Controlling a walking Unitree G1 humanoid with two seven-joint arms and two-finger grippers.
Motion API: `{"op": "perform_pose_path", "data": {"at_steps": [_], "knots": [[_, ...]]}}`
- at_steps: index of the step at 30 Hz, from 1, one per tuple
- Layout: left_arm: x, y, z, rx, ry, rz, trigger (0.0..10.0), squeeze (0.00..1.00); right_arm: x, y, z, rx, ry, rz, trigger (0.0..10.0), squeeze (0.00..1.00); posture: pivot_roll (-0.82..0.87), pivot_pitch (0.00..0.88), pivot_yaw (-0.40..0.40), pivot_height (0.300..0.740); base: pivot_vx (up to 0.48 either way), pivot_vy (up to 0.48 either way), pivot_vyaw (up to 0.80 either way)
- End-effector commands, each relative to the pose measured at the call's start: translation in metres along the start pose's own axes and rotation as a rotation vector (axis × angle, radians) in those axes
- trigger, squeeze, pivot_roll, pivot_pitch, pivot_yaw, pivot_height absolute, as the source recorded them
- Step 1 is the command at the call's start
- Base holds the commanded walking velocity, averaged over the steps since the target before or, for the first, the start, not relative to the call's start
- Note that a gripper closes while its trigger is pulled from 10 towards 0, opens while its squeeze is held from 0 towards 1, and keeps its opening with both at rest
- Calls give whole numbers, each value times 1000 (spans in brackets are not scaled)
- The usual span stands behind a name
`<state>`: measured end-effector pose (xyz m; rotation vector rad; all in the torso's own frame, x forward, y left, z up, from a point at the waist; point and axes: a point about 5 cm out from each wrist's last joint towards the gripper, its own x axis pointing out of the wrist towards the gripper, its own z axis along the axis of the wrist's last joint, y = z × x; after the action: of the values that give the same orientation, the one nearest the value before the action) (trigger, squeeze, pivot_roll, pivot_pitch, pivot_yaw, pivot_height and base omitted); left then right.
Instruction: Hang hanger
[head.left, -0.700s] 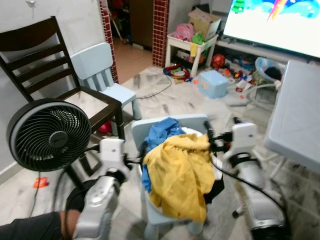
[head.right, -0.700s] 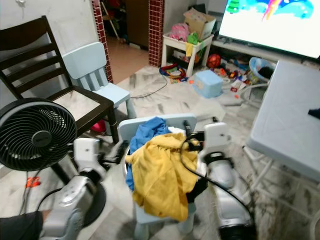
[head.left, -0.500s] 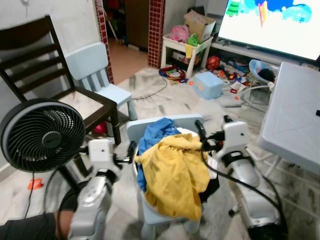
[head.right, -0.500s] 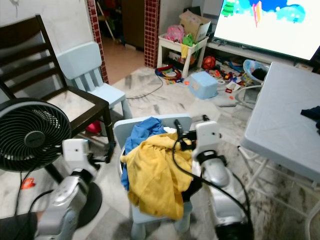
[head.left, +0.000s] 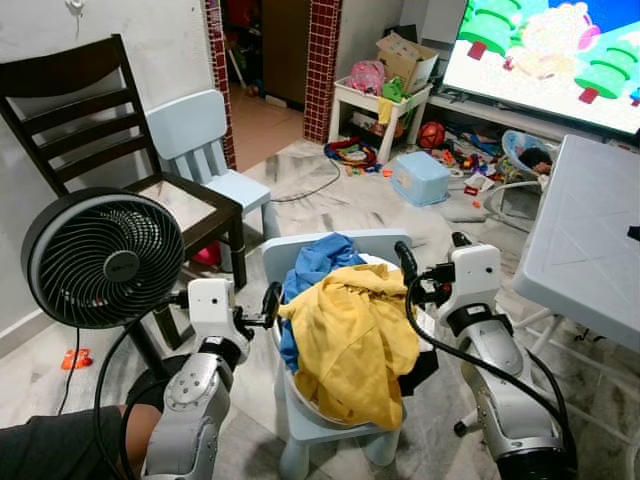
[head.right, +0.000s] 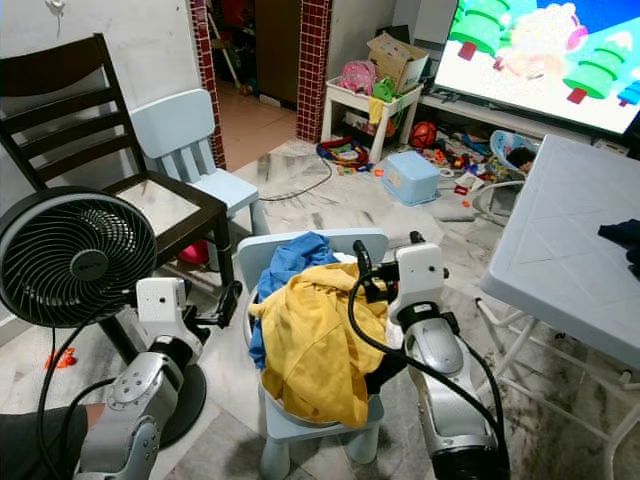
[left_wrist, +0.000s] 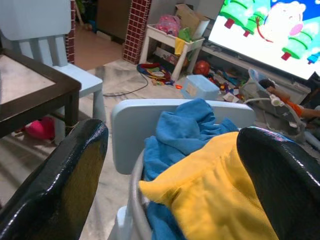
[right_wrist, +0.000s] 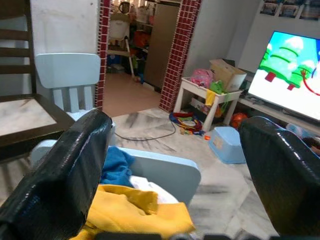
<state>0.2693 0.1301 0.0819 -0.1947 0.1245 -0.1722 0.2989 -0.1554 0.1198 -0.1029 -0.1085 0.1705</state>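
Note:
A pile of clothes, a yellow garment (head.left: 350, 330) over a blue one (head.left: 315, 262), fills a pale basket (left_wrist: 136, 190) on a small light-blue child chair (head.left: 280, 255) right in front of me. My left gripper (left_wrist: 170, 165) is open at the pile's left side, one black finger (head.left: 270, 302) close to the basket rim. My right gripper (right_wrist: 175, 165) is open at the pile's right side, one finger (head.left: 403, 260) against the yellow cloth near the chair back. Neither gripper has anything between its fingers.
A black round fan (head.left: 103, 260) stands close on my left, before a dark wooden chair (head.left: 100, 130) and a second light-blue child chair (head.left: 205, 140). A white table (head.left: 590, 240) is on the right. Toys and a blue box (head.left: 420, 178) litter the floor under the TV (head.left: 560, 50). A person's limb (head.left: 50, 455) is at bottom left.
The head view swayed left and back, so the whole scene shifted. Both grippers stay open on either side of the clothes pile. The TV picture changed.

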Motion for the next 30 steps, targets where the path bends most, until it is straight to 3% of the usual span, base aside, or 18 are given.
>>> {"op": "perform_pose_path", "data": {"at_steps": [1, 11, 25, 30], "knots": [[1, -4, -1, 6, 1, -11, 10000, 0, -2, -5, 2, -13, -3, -8, 10000, 0, 49, 0, -78, 740, 0, -341, 0], [-1, -5, -2, 1, 5, -10, 10000, 0, -3, -4, 1, -15, 3, -2, 10000, 0, 48, 0, -80, 740, 0, -355, 0], [-3, 0, -3, -21, 8, 20, 10000, 0, -6, -2, -2, -15, 13, 0, 10000, 0, 53, 0, -80, 740, 0, 0, 0], [-1, 7, -2, -70, 18, 62, 10000, 0, -6, -2, -1, -15, 12, 0, 10000, 0, 53, 0, -82, 740, 0, 0, 0]]}}
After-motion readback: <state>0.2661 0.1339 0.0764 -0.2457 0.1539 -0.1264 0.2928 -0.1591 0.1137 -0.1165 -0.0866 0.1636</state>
